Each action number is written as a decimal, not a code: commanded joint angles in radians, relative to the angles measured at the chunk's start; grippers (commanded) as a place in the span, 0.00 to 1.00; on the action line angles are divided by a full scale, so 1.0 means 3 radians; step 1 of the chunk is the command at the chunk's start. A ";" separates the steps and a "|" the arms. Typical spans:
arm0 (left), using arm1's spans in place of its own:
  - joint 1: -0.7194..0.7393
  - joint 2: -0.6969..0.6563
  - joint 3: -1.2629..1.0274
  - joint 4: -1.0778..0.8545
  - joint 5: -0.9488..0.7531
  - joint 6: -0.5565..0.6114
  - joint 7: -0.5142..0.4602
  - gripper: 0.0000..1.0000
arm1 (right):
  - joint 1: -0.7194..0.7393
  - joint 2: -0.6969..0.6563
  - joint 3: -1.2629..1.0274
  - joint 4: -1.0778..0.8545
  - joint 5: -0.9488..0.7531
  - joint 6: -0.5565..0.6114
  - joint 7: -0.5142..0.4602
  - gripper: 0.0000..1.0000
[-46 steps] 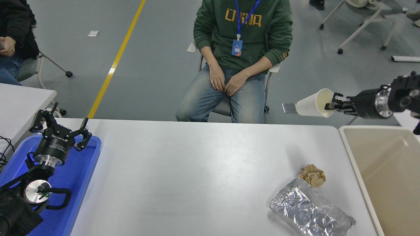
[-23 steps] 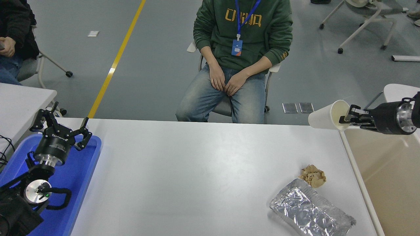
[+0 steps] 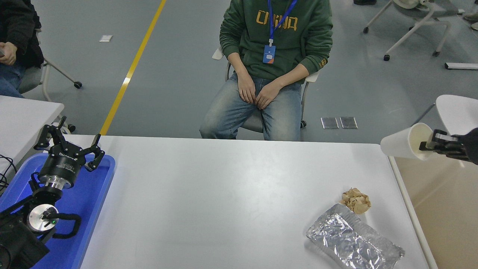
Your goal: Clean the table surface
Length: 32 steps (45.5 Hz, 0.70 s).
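Carried rightward since the earlier frames, one white paper cup (image 3: 405,142) now hangs past the worktop's right edge, above one beige bin (image 3: 444,209), the right tool (image 3: 429,145) pinched closed on its rim. One left tool (image 3: 69,149) sits parked over one blue tray (image 3: 95,194), fingers spread wide. On the white worktop (image 3: 224,201) lie one crumpled brown paper wad (image 3: 356,200) and, just beside it, one silver foil bag (image 3: 353,243). Two seated people face it across a grey floor with one yellow line (image 3: 130,71).
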 commanded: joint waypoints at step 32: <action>0.0000 0.0000 -0.0002 0.0000 0.0000 0.0000 0.0000 1.00 | -0.1659 0.0764 0.0034 -0.2042 0.0761 -0.0867 -0.0001 0.00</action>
